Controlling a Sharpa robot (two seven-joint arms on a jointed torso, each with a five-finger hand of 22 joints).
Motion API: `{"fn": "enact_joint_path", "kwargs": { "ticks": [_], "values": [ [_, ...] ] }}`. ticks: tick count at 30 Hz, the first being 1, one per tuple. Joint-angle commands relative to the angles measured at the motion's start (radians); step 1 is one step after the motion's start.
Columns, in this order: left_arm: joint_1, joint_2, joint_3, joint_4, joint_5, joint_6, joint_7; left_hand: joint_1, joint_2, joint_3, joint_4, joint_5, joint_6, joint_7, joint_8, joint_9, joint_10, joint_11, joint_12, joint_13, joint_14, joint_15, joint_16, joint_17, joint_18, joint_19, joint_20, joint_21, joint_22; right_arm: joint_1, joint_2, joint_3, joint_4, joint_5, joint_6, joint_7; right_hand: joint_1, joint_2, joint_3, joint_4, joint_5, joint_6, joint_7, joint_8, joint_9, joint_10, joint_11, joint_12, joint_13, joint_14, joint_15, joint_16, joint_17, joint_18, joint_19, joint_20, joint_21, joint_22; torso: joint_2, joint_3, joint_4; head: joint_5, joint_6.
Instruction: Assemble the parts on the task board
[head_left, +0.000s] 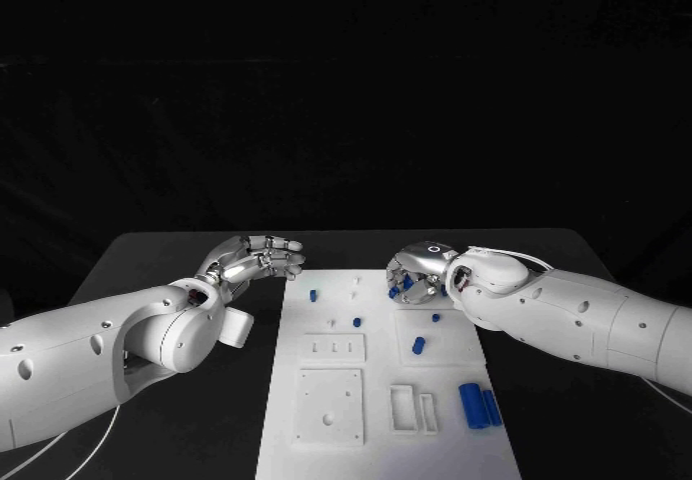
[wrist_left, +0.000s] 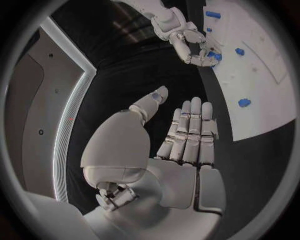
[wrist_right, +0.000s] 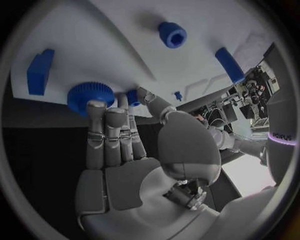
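The white task board (head_left: 387, 440) lies in the middle of the black table. My right hand (head_left: 418, 272) hangs over its far right corner. In the right wrist view its straight fingertips (wrist_right: 97, 106) touch the rim of a blue gear (wrist_right: 90, 92) lying on the board. A small blue peg (wrist_right: 132, 96) stands between those fingers and the thumb. I cannot tell whether the peg is pinched. My left hand (head_left: 260, 260) hovers off the board's far left corner, fingers straight, thumb apart, holding nothing (wrist_left: 181, 140).
Loose blue parts lie on the board: a peg (head_left: 313, 296), a short cylinder (head_left: 418, 345), two long pieces (head_left: 472, 405) near the right edge. White recessed plates (head_left: 332, 405) sit at the board's near left. Black table (head_left: 173, 260) lies bare either side.
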Motion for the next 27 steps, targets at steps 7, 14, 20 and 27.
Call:
{"fn": "enact_joint_path", "kwargs": {
  "ticks": [7,14,20,27],
  "values": [
    [0.002,0.002,0.001,0.000,0.000,0.017,0.005,-0.004,-0.003,0.008,0.000,0.002,0.002,0.020,-0.006,-0.001,0.002,0.002,-0.008,-0.001,-0.002,0.003,-0.005,0.001,0.021,-0.006,0.000,0.005,0.018,-0.012,-0.002,-0.009,0.023,-0.009,-0.011,-0.059,-0.010,0.009,0.076,0.002,-0.068,0.027,-0.011,0.015,0.053,0.022,-0.011,0.016,0.068,-0.003,-0.020,0.014,-0.006,0.069,0.004,-0.015,0.022,0.018,0.009,0.0027,0.0007,0.001,0.008],
    [0.002,0.003,0.001,-0.004,0.000,0.015,0.003,-0.003,-0.003,0.009,0.000,0.002,0.001,0.020,-0.007,-0.002,0.002,0.003,-0.009,-0.001,-0.002,0.003,-0.006,0.002,0.021,-0.006,0.000,0.005,0.018,-0.012,-0.009,-0.005,0.058,-0.021,-0.067,-0.102,-0.015,0.004,0.116,0.002,-0.103,0.031,-0.013,0.013,0.081,0.021,-0.014,0.017,0.110,-0.003,-0.023,0.025,-0.007,0.069,0.006,-0.019,0.034,0.018,0.012,0.0036,0.0003,0.003,0.016],
    [0.002,0.003,0.001,-0.006,0.000,0.013,0.003,-0.002,-0.004,0.010,0.000,0.002,0.001,0.020,-0.007,-0.002,0.002,0.003,-0.010,-0.001,-0.002,0.003,-0.006,0.002,0.021,-0.006,0.000,0.005,0.018,-0.010,-0.013,0.018,0.080,-0.033,-0.119,-0.134,-0.016,-0.001,0.133,0.002,-0.119,0.033,-0.014,0.010,0.093,0.020,-0.015,0.016,0.128,-0.003,-0.024,0.029,-0.008,0.069,0.007,-0.021,0.040,0.017,0.014,0.0037,0.0001,0.004,0.026],
    [0.002,0.006,0.001,-0.003,0.002,0.011,0.003,-0.002,-0.004,0.010,0.001,0.003,0.000,0.021,-0.008,-0.002,0.001,0.003,-0.010,-0.002,-0.002,0.004,-0.006,0.002,0.021,-0.006,0.000,0.005,0.018,-0.003,-0.005,0.024,0.095,-0.036,-0.185,-0.149,-0.015,-0.012,0.153,0.005,-0.129,0.040,-0.016,0.009,0.102,0.023,-0.017,0.017,0.143,-0.001,-0.026,0.036,-0.008,0.069,0.010,-0.022,0.047,0.018,0.017,0.0039,0.0012,0.008,0.034]
  ]
}}
